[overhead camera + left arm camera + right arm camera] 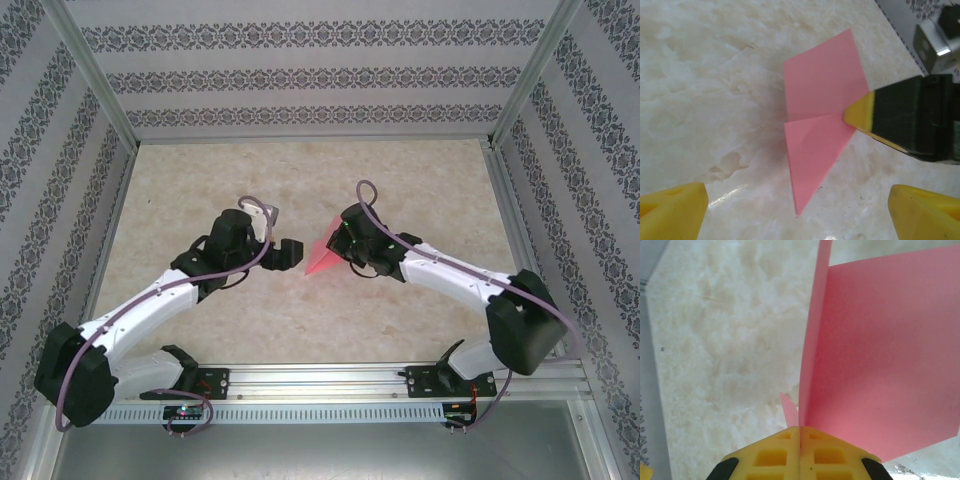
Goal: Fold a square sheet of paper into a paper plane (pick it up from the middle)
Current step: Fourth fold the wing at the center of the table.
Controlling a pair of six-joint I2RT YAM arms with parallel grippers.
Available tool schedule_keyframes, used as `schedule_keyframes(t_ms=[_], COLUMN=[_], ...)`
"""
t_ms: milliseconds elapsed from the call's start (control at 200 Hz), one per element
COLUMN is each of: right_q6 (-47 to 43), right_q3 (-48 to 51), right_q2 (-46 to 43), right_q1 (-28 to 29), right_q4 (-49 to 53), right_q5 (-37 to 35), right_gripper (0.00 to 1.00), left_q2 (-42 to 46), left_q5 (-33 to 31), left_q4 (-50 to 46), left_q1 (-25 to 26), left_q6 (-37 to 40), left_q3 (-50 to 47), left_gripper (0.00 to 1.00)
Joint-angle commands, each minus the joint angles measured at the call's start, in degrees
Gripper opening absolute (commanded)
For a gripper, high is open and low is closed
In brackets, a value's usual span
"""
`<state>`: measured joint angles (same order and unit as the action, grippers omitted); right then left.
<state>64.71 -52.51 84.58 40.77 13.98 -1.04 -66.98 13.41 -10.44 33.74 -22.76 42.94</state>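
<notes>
Pinching thin salmon-pink paper sheet (322, 260), partly folded to a point, in right gripper (800, 432): yellow pads pressed flat together on one edge, creased panels fanning out beyond them. Seen from left wrist, same pinch at sheet's right corner, pointed tip aimed toward camera. Hovering left gripper (797, 212) just beside sheet, yellow fingers spread wide, gripping nothing. All over middle of beige marbled tabletop (300, 170), between both arms. Lifted clear of surface.

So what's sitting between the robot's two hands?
The partly folded pink paper, seen from the top camera: the right hand pinches it shut, and the open left hand faces it.
</notes>
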Motion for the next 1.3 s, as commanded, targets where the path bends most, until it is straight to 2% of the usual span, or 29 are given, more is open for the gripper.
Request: schedule_keyframes(t_ms=[0,190,395,540,764,994,1114,1294], right_q6=[6.06,10.39,13.39,13.35,13.6,13.43,14.04,13.87], right_q3=[-1.43,-1.64,-1.02,-2.33,-3.05,-3.44,-3.24,-3.44], right_q2=[2.81,6.19,7.59,8.48,8.79,9.21,9.2,8.52], right_q1=[-0.17,-1.09,-1.83,-2.17,-2.43,-3.03,-3.19,-3.5], right_q4=[-3.32,-4.33,-3.67,-1.65,-0.37,0.3,0.56,1.1], right_q5=[-0.8,1.7,4.32,6.56,8.49,10.27,11.22,12.01], right_gripper=[0.02,0.01,0.0,0.0,0.0,0.0,0.01,0.07], left_q2=[-2.77,-7.14,-11.67,-16.14,-24.29,-26.14,-26.44,-26.46], left_q5=[-1.26,-2.48,4.7,7.37,11.38,8.38,6.21,4.8], left_q4=[6.92,16.74,26.27,30.45,35.95,39.38,40.41,40.26], left_q1=[1.96,3.97,4.76,4.85,4.85,4.85,4.85,4.85], left_q6=[8.78,15.97,22.44,25.05,26.34,26.94,27.12,27.66], left_q3=[-0.77,-5.09,-9.29,-9.23,-7.4,-8.0,-8.33,-8.67], left_gripper=[0.9,0.81,0.8,0.73,0.55,0.4,0.35,0.27])
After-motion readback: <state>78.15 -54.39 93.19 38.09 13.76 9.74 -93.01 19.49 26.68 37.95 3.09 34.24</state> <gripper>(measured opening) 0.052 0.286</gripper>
